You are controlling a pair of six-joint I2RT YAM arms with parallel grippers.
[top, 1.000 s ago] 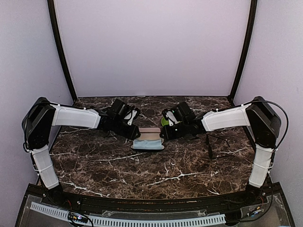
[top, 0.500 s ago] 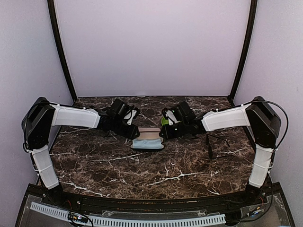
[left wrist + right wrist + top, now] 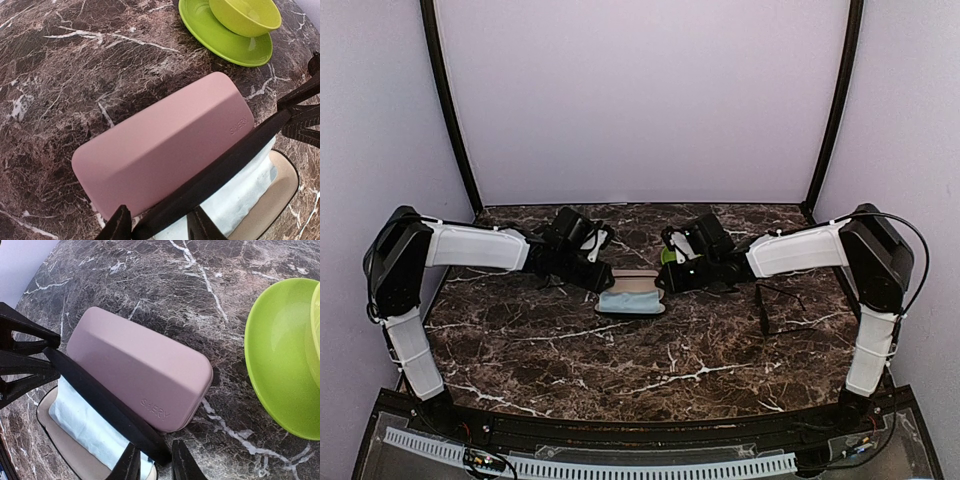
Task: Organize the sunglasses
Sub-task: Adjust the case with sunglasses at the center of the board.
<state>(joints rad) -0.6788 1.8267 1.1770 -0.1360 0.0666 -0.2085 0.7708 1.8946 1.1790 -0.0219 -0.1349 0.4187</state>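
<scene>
two robot arms seen from above. the left arm rises from its base at the near left, bends at a raised elbow, and sends its white forearm inward and down toward the centre. the right arm mirrors it from the near right. their black wrists angle toward each other, so the left gripper and the right gripper face one another, near but apart. both are partly closed. in the left wrist view, its two dark fingers pinch a black rim running between them. in the right wrist view, that gripper's fingers pinch the other end of the same rim.
</scene>
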